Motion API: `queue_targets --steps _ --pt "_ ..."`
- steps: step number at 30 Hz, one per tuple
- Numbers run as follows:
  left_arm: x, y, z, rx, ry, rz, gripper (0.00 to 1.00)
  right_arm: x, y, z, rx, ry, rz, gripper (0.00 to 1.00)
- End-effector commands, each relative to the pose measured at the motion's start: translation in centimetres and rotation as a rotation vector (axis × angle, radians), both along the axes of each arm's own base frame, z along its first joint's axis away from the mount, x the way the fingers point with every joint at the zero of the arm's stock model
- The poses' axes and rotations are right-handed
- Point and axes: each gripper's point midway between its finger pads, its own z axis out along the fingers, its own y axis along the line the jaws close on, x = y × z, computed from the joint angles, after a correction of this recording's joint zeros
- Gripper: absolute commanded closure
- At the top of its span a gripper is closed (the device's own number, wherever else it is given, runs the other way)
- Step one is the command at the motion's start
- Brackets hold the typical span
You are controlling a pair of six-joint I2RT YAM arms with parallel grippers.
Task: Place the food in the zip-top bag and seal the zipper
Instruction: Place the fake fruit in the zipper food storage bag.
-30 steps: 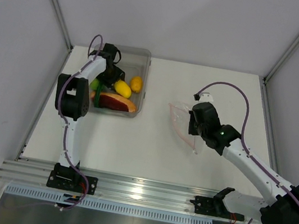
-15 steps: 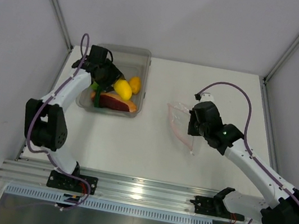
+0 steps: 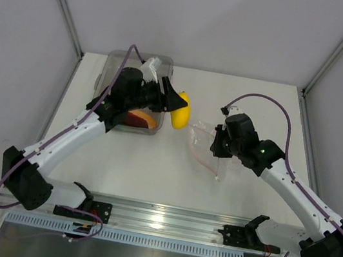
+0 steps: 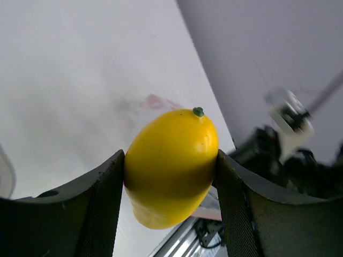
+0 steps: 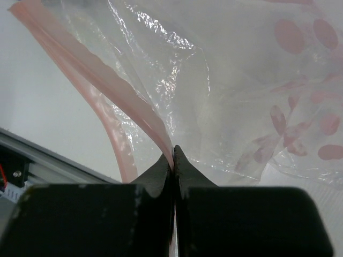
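Observation:
My left gripper is shut on the yellow lemon and holds it in the air between the bin and the zip-top bag. In the left wrist view the lemon fills the gap between the fingers. My right gripper is shut on the upper lip of the bag's pink-red zipper, holding the mouth open toward the left. The bag is crinkly and clear. The dark-red and tan slice lies in the bin; the other foods are hidden by the left arm.
The rigid clear bin stands at the back left, partly under the left arm. Aluminium rails run along the near edge. White walls with metal posts close in the table on three sides.
My left gripper has lifted the lemon out of the bin and carried it right toward the bag. My right gripper has raised the bag's lip slightly.

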Motion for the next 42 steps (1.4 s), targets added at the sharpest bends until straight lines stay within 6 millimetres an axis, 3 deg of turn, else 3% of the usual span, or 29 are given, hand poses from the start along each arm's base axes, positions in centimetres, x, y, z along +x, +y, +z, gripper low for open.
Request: queue_targets --steps 1,2,3,6,8,16,27,34,42 --pt "-4.3 -2.3 6.1 -0.062 -0.344 -0.172 1.0 -1.4 1.1 2.4 0.093 0.017 0.051 1.0" --pt "-4.9 -2.5 5.5 -0.046 -0.365 -0.191 0.99 -1.6 1.1 2.8 0.108 0.019 0.056 1.0" --pt "-5.7 -2.5 6.9 -0.077 -0.43 -0.203 0.99 -1.8 1.3 3.0 0.124 0.028 0.056 1.0" --pt "-7.6 -3.2 7.5 -0.101 -0.489 -0.261 0.99 -2.4 1.8 4.0 0.177 0.042 0.082 1.0" --pt "-8.5 -3.6 6.9 -0.1 -0.49 -0.286 1.0 -2.8 2.3 4.8 0.221 0.055 0.103 1.0" --pt "-10.4 -4.6 7.2 -0.124 -0.555 -0.306 0.99 -4.0 4.0 7.5 0.378 0.106 0.164 1.0" --pt "-10.5 -5.4 7.5 -0.18 -0.664 -0.236 0.99 -4.8 4.8 9.0 0.533 0.162 0.199 1.0" --pt "-10.4 -5.9 5.9 -0.142 -0.692 -0.254 0.99 -5.2 5.3 10.3 0.622 0.183 0.227 1.0" --pt "-10.5 -6.3 4.5 -0.104 -0.666 -0.285 0.89 -5.1 5.1 10.2 0.626 0.183 0.221 1.0"
